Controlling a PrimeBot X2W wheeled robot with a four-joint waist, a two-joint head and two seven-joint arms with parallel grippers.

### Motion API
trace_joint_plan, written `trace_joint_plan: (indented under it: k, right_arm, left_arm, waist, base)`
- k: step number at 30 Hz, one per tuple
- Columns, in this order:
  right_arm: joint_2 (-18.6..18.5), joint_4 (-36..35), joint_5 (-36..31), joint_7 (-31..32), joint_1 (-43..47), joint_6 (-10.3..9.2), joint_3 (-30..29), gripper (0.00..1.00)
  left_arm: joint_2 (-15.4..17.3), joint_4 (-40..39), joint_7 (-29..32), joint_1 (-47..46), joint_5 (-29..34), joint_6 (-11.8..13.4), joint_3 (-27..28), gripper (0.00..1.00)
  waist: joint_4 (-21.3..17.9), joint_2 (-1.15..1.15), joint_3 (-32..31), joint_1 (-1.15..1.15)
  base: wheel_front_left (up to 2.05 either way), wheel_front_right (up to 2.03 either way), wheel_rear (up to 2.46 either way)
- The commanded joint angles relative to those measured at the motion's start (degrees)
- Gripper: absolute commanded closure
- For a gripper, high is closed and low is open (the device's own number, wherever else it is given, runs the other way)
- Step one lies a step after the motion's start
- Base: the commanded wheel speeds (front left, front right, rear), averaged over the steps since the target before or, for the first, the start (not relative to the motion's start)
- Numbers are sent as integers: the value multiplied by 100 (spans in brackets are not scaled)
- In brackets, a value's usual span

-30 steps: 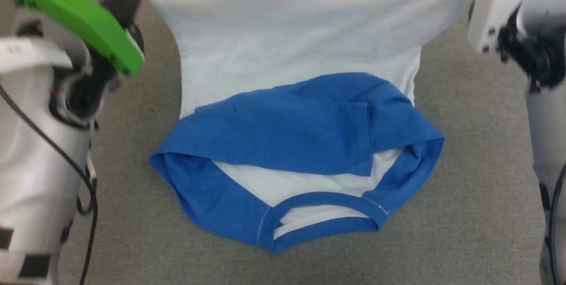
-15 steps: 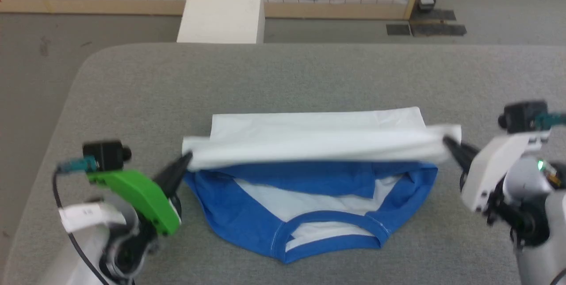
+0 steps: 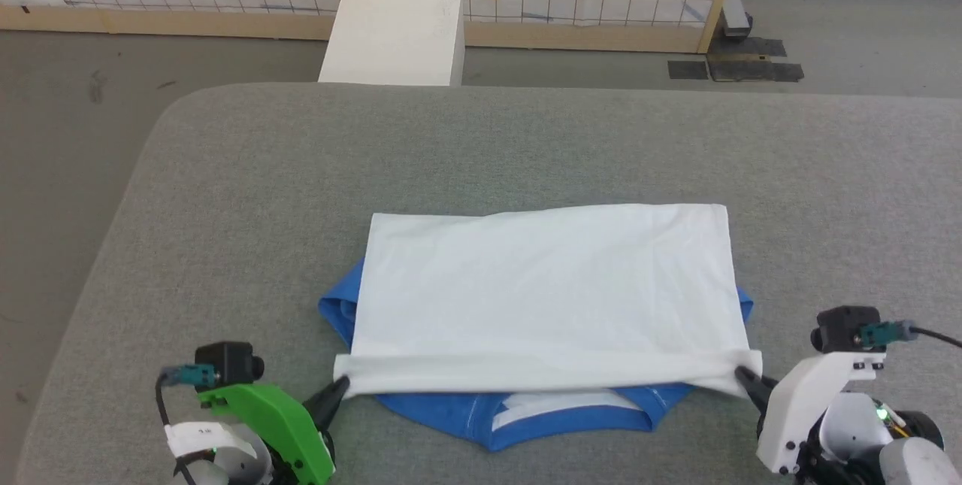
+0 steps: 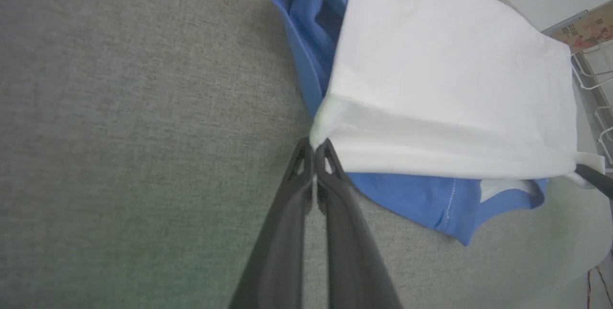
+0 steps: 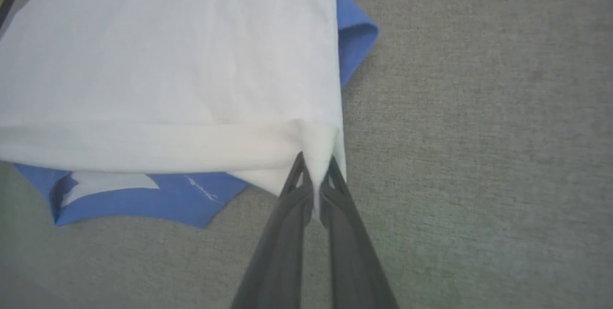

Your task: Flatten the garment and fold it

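- One shirt (image 3: 549, 289) lies on the grey table (image 3: 526, 147), stretched between the two sets of jaws, white body folded over blue sleeves.
- The left gripper (image 4: 314, 148) is clenched on the hem corner at its tips.
- The right gripper (image 5: 314, 167) pinches the opposite corner.
- The shirt looks light, soft and limp, likely to sag between holds, so the corners suit best.
- Two grippers.

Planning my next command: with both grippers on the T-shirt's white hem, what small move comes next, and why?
Probably ease both hem corners down and open. The left gripper and right gripper are shut on the corners of the T-shirt, whose white body already lies flat over the blue sleeves, hem just short of the neckband.
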Motion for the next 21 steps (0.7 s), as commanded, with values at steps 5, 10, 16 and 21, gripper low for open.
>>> trace_joint_plan:
  k: [5, 10, 16, 21]
  right_arm:
    - [-67, 274, -166, -74, 131, -11, 99, 100]
    - [-152, 286, -143, -129, 195, -11, 183, 0]
    - [-392, -246, 117, -10, 551, -11, 41, 0]
    - [-475, -927, 315, 254, 811, -11, -386, 0]
  left_arm:
    - [-51, 434, 148, 58, -36, 5, -82, 100]
    - [-70, 547, 300, 128, -198, 91, -36, 0]
    - [258, 176, 648, 393, -350, 364, 80, 0]
    - [670, -598, 526, 632, -373, 764, 465, 0]
  waist:
    - [-62, 0, -41, 0]
    - [-92, 0, -147, 0]
    - [-91, 0, -346, 0]
    - [-75, 0, -453, 0]
  base:
    - [0, 0, 0]
    - [0, 0, 0]
    - [0, 0, 0]
    - [0, 0, 0]
